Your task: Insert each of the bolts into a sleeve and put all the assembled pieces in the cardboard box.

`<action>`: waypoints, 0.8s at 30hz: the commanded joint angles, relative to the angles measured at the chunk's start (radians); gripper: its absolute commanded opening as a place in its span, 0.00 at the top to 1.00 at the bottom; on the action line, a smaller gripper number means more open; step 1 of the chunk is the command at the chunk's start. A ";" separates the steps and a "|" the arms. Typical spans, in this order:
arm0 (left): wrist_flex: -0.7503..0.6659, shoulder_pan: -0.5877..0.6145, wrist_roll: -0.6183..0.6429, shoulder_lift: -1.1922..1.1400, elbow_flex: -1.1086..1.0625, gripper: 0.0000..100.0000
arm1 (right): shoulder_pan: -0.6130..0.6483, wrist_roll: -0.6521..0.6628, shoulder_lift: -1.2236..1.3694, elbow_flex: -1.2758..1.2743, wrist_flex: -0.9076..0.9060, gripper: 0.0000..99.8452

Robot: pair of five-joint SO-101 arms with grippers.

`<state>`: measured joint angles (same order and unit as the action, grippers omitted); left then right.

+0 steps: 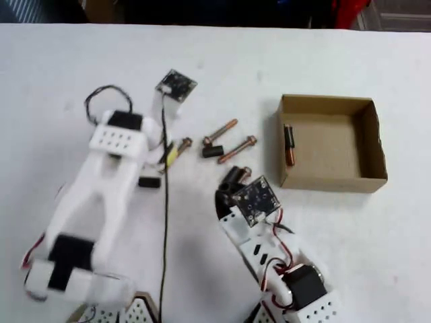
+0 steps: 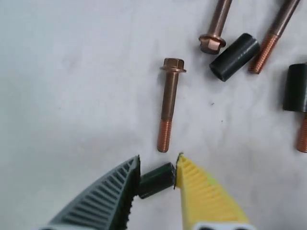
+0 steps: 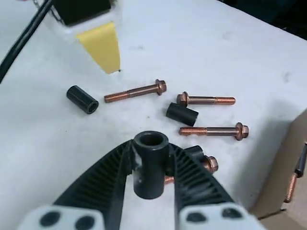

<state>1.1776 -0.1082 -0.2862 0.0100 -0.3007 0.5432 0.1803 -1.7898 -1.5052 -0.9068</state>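
My left gripper (image 2: 158,166) is closed to a narrow gap over a small sleeve (image 2: 156,180), holding nothing. The grey finger (image 2: 105,196) and the yellow finger (image 2: 201,191) do not touch it; it only shows crosswise between their tips. It is resting on the white table (image 1: 350,256). Just ahead lies the nearest bolt (image 2: 169,103), its threaded end pointing at the small sleeve and stopping just short of it, its flanged head away from me. My right gripper (image 3: 150,146) is clamped, its two black fingers (image 3: 105,177) squeezing a second sleeve (image 3: 150,177) from either side, the open bore showing at the end past the fingertips. Just behind that gripper lies a sleeved bolt (image 3: 205,162), a copper bolt with a black sleeve already on its shank. Farther out, a loose sleeve (image 3: 182,114) lies on its side between two bare bolts, the far bolt (image 3: 206,100) and the near bolt (image 3: 213,130), close to both. The small sleeve (image 3: 82,99) lies by itself beside my left arm, apart from the others. The cardboard box (image 1: 330,183) stands open on my right side of the table, near the right gripper and well apart from the left one. One assembled piece (image 1: 288,145) lies inside it against the wall nearest the bolts.
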 commanded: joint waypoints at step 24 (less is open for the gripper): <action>0.255 -0.071 -0.006 -0.723 0.838 0.85 | -0.145 0.003 -0.010 -0.038 0.116 0.98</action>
<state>1.4246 -0.1741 -0.2862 -0.7096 0.4634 0.4112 0.1803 -1.7898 -1.5528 -0.8163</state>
